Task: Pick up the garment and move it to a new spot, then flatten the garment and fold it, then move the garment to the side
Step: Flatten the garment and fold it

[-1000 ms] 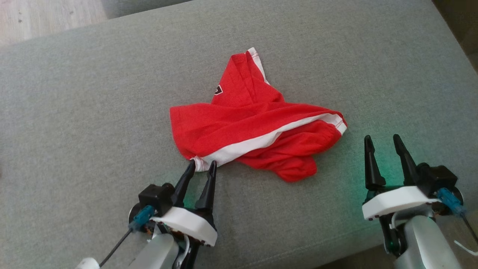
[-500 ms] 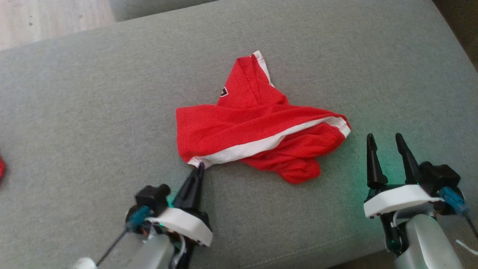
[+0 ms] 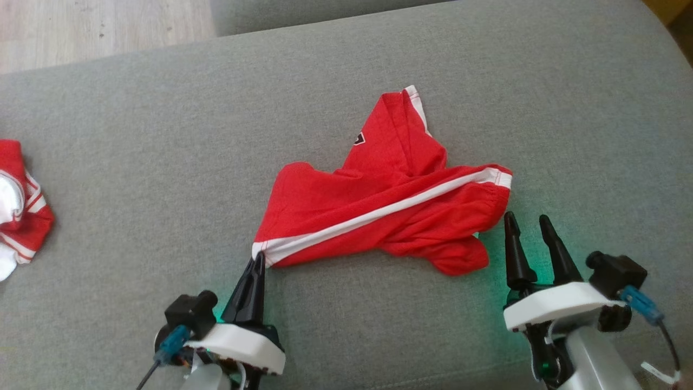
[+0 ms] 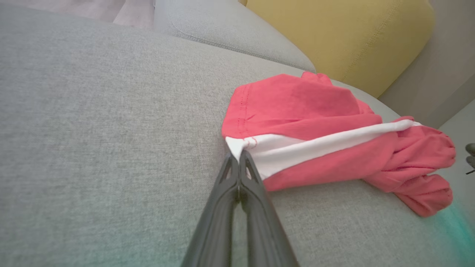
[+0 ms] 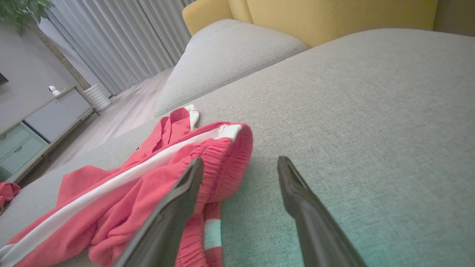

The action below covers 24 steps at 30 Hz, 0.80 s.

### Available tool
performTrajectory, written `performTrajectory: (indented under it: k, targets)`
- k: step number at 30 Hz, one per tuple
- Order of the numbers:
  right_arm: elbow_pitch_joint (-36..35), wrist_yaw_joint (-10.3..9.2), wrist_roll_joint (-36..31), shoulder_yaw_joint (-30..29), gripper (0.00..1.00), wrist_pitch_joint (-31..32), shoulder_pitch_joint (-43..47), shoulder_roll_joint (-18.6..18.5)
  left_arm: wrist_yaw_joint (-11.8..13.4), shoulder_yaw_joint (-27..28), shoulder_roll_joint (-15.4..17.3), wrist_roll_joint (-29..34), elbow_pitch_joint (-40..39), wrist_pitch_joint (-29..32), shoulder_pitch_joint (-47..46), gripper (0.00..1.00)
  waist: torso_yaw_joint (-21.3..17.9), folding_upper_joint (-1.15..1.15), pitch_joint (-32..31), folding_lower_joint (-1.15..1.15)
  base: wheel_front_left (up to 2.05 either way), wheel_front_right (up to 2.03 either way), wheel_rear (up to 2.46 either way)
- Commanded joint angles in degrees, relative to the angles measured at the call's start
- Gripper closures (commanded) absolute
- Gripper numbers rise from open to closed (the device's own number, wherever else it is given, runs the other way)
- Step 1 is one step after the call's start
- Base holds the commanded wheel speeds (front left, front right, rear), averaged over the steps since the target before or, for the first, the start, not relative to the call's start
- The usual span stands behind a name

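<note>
While the left tool (image 3: 259,260) has its two fingers clamped together on the white-striped hem corner of the red shorts (image 3: 379,206), the right tool (image 3: 525,216) stands with its fingers apart, holding nothing, just beside the gathered waistband end. The shorts lie crumpled in the middle of the grey sofa seat (image 3: 135,135), nearer its front edge than its back, with the pinched corner pointing toward the front edge. A second red-and-white garment (image 3: 19,206) is bunched at the seat's left edge, well apart.

The cloth looks thin, light and limp. It should lift with little effort, but it will likely sag and twist into a rope if held by one corner. The elastic waistband looks thicker and seems the surer place for the right tool to take hold, so that the two can stretch the cloth flat.

The left wrist view shows how little is caught: just the tip of the white corner. The right wrist view shows the waistband's gathers right by one finger, though I cannot tell whether they touch, and a yellow backrest (image 5: 334,15) beyond. The head view gives the whole outline.
</note>
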Motion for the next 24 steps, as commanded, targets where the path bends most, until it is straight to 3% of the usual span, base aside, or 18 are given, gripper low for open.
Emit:
performTrajectory:
  k: [1,6,15,24]
  targets:
    - [-1.52,-0.04,0.81,1.46,0.0,-0.64,-1.3,-0.29,0.09,1.98,0.16,0.56,-1.81,-0.29,-1.36,1.0,0.07,0.0,0.09,0.0,0.0,0.0,0.0]
    - [-0.48,-0.04,6.75,2.52,0.0,-0.64,-4.39,-0.29,0.09,1.21,0.1,0.94,-2.07,-0.29,-1.53,1.0,0.49,0.0,0.62,0.0,0.0,0.0,0.0]
    - [7.51,-0.04,19.59,6.95,0.0,-0.64,-11.35,-0.83,0.09,0.31,0.05,1.09,-1.51,-0.29,-1.91,1.0,2.01,0.0,1.66,0.0,0.0,0.0,0.0]
    - [10.28,-0.04,28.36,11.14,0.0,-0.64,-14.58,-2.19,0.09,-0.76,0.04,0.97,-1.25,-0.29,-2.02,1.0,3.28,0.0,2.27,0.0,0.0,0.0,0.0]
